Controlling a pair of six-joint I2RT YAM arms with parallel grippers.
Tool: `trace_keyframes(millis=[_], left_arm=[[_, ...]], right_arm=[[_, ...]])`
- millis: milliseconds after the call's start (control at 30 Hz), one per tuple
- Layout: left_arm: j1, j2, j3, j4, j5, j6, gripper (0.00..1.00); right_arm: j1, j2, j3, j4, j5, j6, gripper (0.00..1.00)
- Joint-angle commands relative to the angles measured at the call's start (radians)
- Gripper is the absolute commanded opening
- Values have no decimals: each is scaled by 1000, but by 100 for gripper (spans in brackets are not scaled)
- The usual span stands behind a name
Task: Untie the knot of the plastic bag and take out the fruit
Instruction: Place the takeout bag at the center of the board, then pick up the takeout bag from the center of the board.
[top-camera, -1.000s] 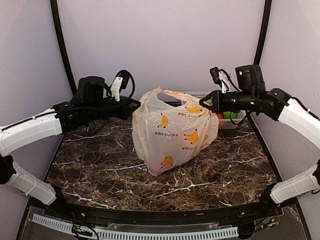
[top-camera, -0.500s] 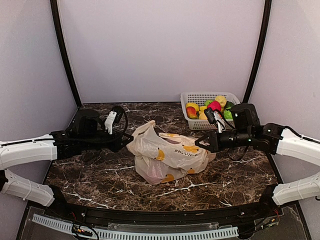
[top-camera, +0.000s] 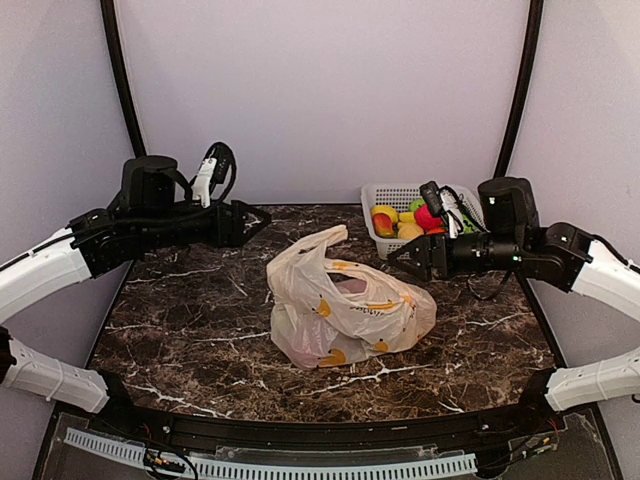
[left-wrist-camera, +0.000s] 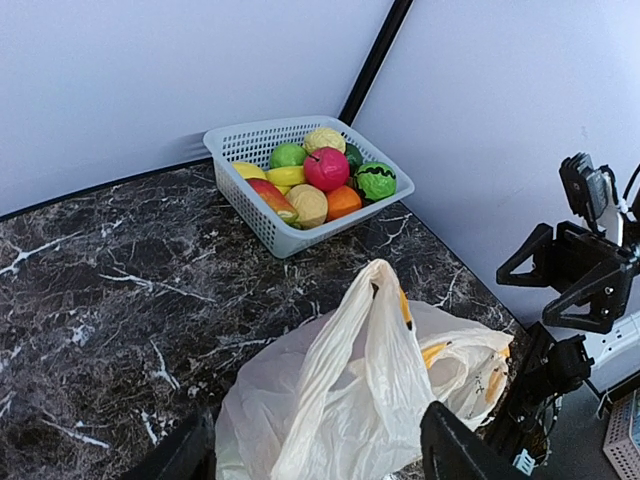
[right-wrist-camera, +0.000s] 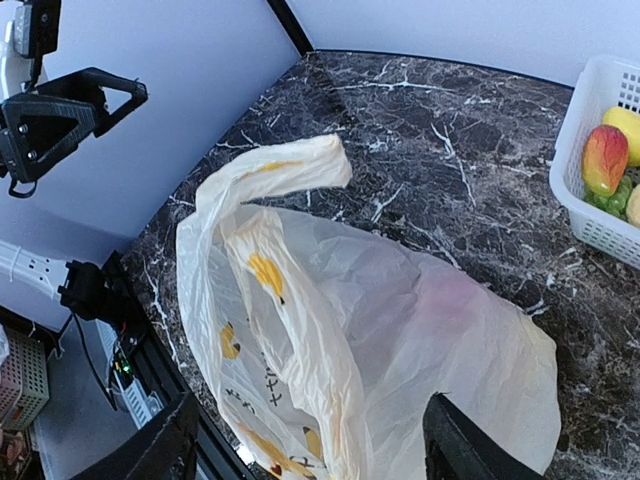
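The cream plastic bag (top-camera: 345, 310) with yellow banana prints lies slumped on the marble table, one loose handle (top-camera: 325, 240) sticking up. Its knot is out of view; the mouth looks slack. A pinkish fruit shape (right-wrist-camera: 445, 300) shows faintly through the plastic. My left gripper (top-camera: 255, 222) hangs open to the bag's upper left, clear of it. My right gripper (top-camera: 400, 265) stands open at the bag's upper right, also apart from it. In both wrist views, left gripper (left-wrist-camera: 320, 450) and right gripper (right-wrist-camera: 315, 445), the fingers frame the bag (left-wrist-camera: 360, 400) from above with nothing held between them.
A white mesh basket (top-camera: 375, 190) with several coloured toy fruits (left-wrist-camera: 325, 168) stands at the back right, just behind my right gripper. Black frame posts run up both back corners. Dark marble (top-camera: 190, 330) lies bare to the left of the bag.
Both grippers lowered the stretched bag onto the table, then opened and let go of its handles. The arms drew back and up; the bag has sagged flat.
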Motion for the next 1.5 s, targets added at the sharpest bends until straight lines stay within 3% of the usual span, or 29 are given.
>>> trace_keyframes(millis=[0,200,500,700,833,867,933,967,1067,1167,1233,1467], left_arm=[[2,134,125,-100,78,14,75],[-11,313,267,-91,158,41,89],[-46,537,483,-166,172,101,99],[-63,627,560,-231,178,126,99],[-73,658,571,-247,181,132,98],[-74,662,571,-249,181,132,95],[-75,667,567,-257,178,131,78],[-76,667,561,-261,176,131,63],[-77,657,544,-262,183,124,36],[-77,629,516,-249,173,117,9],[-75,596,506,-252,123,123,2],[-39,407,516,-255,-11,136,1]], right_arm=[[6,92,137,-122,10,-89,79],[17,247,269,-199,-61,-198,83],[40,397,354,-198,-76,-289,84],[44,476,390,-192,-66,-323,74],[46,509,390,-196,-80,-328,60],[49,507,385,-193,-81,-326,56],[50,496,365,-179,-91,-316,45],[50,488,356,-170,-95,-309,38],[50,453,334,-141,-92,-277,14],[46,416,338,-130,-58,-240,2],[32,399,365,-141,-18,-212,0],[-4,303,508,-170,126,-138,0]])
